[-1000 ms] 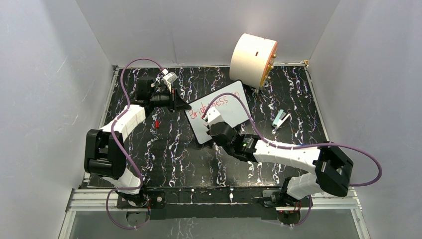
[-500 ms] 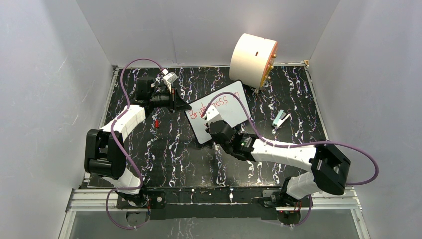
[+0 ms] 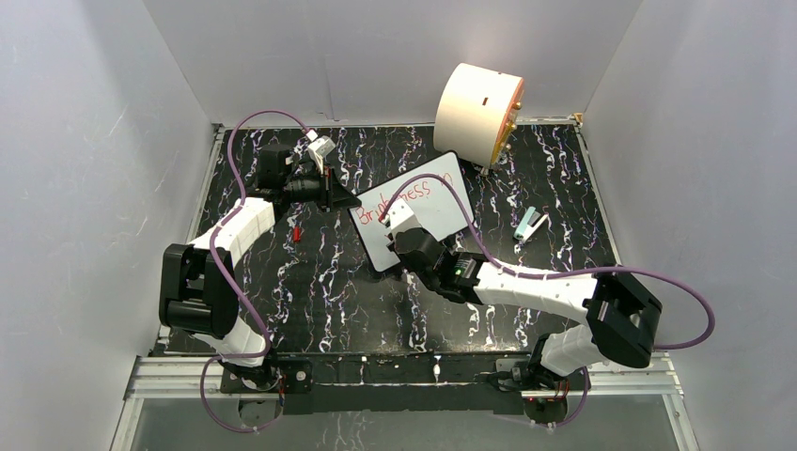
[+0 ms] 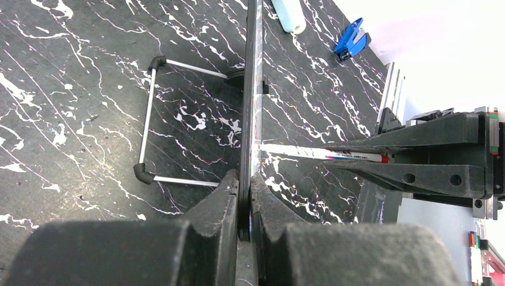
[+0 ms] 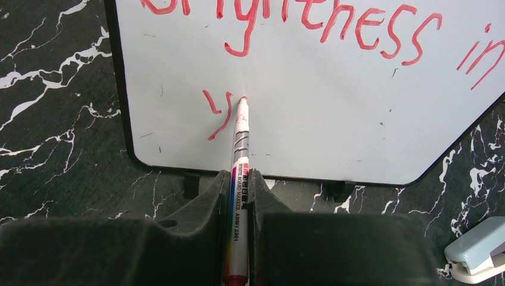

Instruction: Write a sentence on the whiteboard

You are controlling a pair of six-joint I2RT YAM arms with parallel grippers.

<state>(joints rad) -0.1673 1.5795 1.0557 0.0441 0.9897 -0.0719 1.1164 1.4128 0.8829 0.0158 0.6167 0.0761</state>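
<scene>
Smooth white round-cornered whiteboard point(image 5: 333, 107) sits mid-way on a black marbled tabletop point(image 3: 329, 282). The left gripper point(image 4: 245, 185) pinches its thin edge. The right gripper point(image 5: 238, 177) clamps a slim marker point(image 5: 240, 149), its tip touching the board below red lettering point(image 5: 357, 27).

Left arm point(image 3: 240, 225) bent forward, left tool point(image 4: 245, 199) pinched closed, right arm point(image 3: 536, 287) reaching left, right tool point(image 5: 239, 179) clamped

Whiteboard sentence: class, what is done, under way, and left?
Done: "Brightness in" stands in red on the whiteboard. In hand: the left gripper clamps the board's edge; the right gripper holds the marker, tip on the board beside a lone "y". Left: the rest of the second line.
</scene>
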